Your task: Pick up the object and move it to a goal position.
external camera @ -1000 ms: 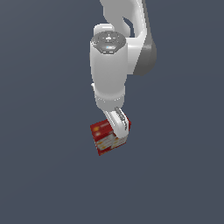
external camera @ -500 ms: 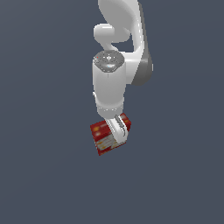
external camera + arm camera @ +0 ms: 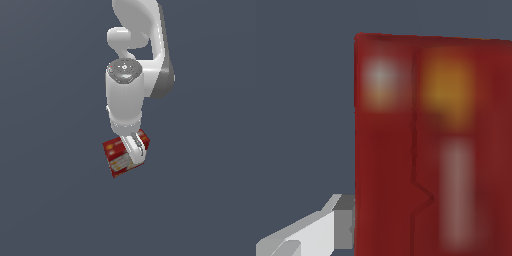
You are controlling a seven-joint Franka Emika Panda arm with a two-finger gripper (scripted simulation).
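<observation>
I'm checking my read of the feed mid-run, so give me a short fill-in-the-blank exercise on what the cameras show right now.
1. The box is mainly ____ in colour, with white and yellow printed panels.
2. In the exterior view, the gripper reaches the box from ____.
3. The arm is coloured ____.
4. In the wrist view, one light grey finger sits ____ the box's edge.

Missing words: red; above; white; against

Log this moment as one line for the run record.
stage: grasping | claw: shut on red box | box: tilted, fills the wrist view | one finger against box edge | goal: not visible
</observation>
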